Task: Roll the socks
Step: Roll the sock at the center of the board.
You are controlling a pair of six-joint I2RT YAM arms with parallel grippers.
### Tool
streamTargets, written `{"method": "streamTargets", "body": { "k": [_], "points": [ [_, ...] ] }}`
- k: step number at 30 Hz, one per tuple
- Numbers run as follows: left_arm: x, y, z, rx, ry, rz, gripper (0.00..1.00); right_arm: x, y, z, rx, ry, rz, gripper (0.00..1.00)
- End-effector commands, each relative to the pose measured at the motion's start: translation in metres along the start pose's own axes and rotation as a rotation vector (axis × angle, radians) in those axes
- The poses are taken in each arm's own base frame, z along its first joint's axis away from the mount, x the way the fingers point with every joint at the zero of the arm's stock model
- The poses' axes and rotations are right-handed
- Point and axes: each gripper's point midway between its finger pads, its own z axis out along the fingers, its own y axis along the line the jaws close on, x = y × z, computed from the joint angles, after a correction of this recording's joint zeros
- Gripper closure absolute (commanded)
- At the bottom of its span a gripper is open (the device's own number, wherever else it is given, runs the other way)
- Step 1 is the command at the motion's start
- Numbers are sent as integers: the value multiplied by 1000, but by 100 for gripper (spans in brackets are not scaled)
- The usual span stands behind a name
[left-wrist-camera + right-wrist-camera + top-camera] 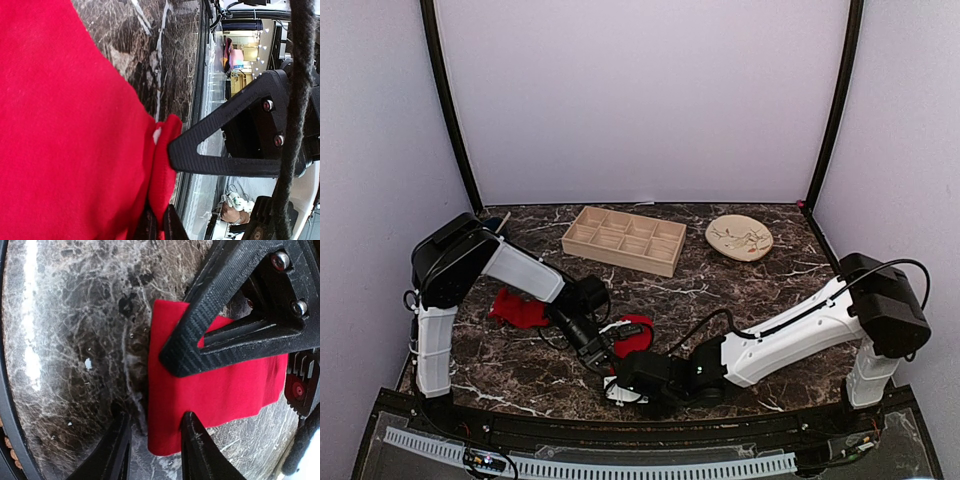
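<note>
near sock: bright red soft fabric sock [638, 335] lying on the dark veined marble tabletop [740, 290], front centre, both grippers on it; small white spot at its folded edge (only the left wrist view shows it)
left gripper: left gripper [160, 226] clenched on a fold of that sock's edge, red cloth bunched between its tips
right gripper: right gripper [155, 417] jaws apart, straddling the sock's end; one finger [197, 450] over the red cloth, the other over bare marble, nothing pinched
grippers together: tips close, the right one's finger just beside the pinched fold
second sock: second bright red sock [518, 310] crumpled at the left, partly under the left arm's forearm, apart from the first
tray: pale wooden compartment tray [623, 240] back centre, well apart from both socks
dish: tan round dish with a twig pattern [739, 238] back right, beside the tray, not touching it
</note>
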Motion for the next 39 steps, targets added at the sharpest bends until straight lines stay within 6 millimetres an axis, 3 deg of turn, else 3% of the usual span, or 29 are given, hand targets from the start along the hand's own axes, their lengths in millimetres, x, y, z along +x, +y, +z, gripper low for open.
{"method": "streamTargets", "body": {
  "k": [1, 12, 23, 30, 39],
  "points": [
    [20, 25, 7, -47, 54, -65, 100, 3, 2, 8, -31, 13, 21, 67],
    [24, 24, 7, -38, 66, -73, 100, 22, 3, 18, -81, 63, 75, 76],
    [25, 26, 7, -42, 76, -80, 100, 39, 1, 23, -107, 91, 116, 78],
    [15, 31, -1, -109, 51, -76, 86, 40, 8, 22, -163, 88, 138, 87],
    [-4, 27, -21, -198, -23, -40, 72, 42, 7, 18, -214, 83, 202, 90]
  ]
}}
